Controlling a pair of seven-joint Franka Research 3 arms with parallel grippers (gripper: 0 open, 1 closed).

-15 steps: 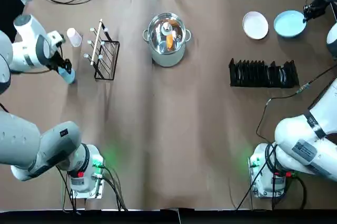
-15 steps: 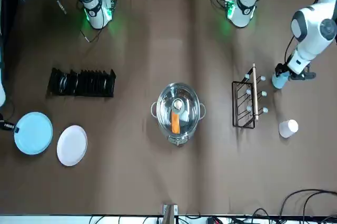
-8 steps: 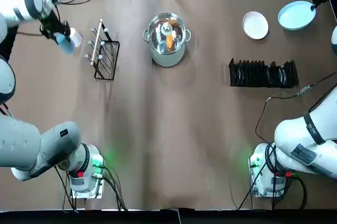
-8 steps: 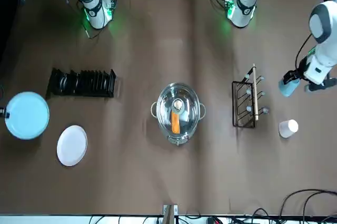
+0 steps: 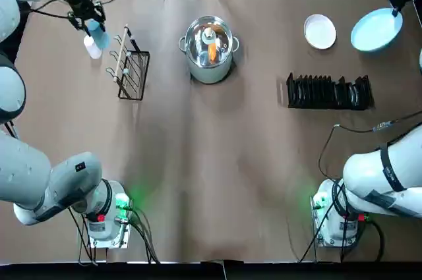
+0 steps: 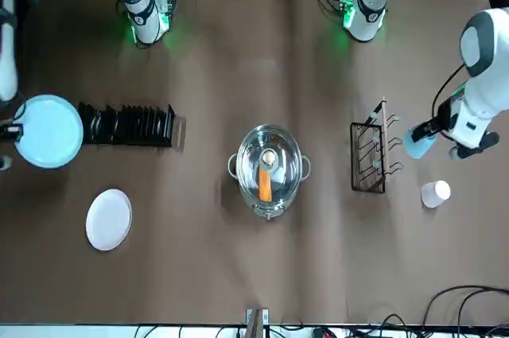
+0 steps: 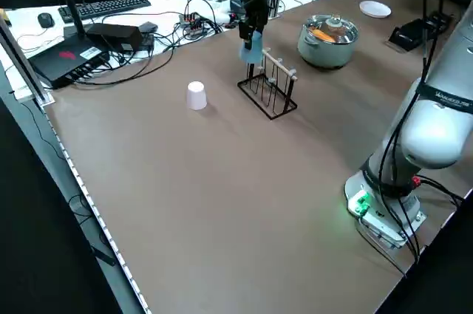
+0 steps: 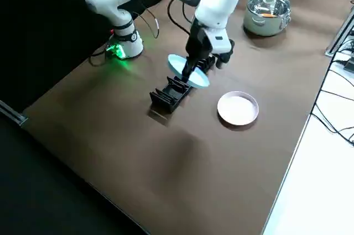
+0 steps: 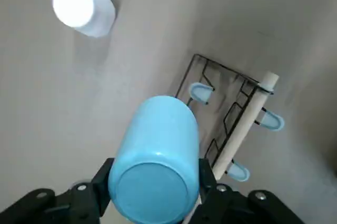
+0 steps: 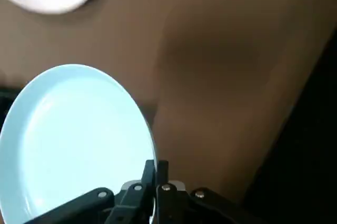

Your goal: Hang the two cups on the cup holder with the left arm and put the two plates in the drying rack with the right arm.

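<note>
Tool (image 9: 152,184) grips light-blue cup (image 9: 156,155), smooth, cylindrical.

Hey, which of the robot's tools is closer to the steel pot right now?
The left one. The left tool is off to the pot's left, just beyond the peg stand; the right tool is farther off, at the table's far right.

White cup (image 6: 436,193) and white plate (image 6: 109,219) on table; blue cup (image 6: 418,141), blue plate (image 6: 49,131) raised.
</note>
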